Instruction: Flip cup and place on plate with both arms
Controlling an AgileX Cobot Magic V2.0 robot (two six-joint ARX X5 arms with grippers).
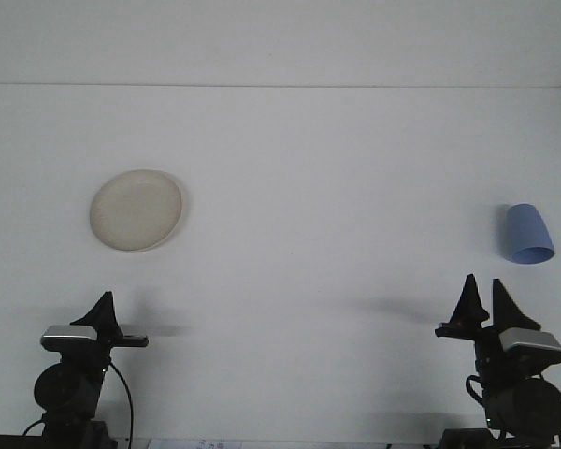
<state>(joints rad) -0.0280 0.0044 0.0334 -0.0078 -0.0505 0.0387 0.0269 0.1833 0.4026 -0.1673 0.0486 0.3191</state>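
Here the right gripper (482,301) stands with fingers parted, holding nothing, pointed toward the blue cup (528,234).

The cup lies on the white table (337,168), near and beyond that gripper, likely its first target. The left gripper (101,311), its fingers closed, waits below the cream plate (136,210), well apart from the cup.
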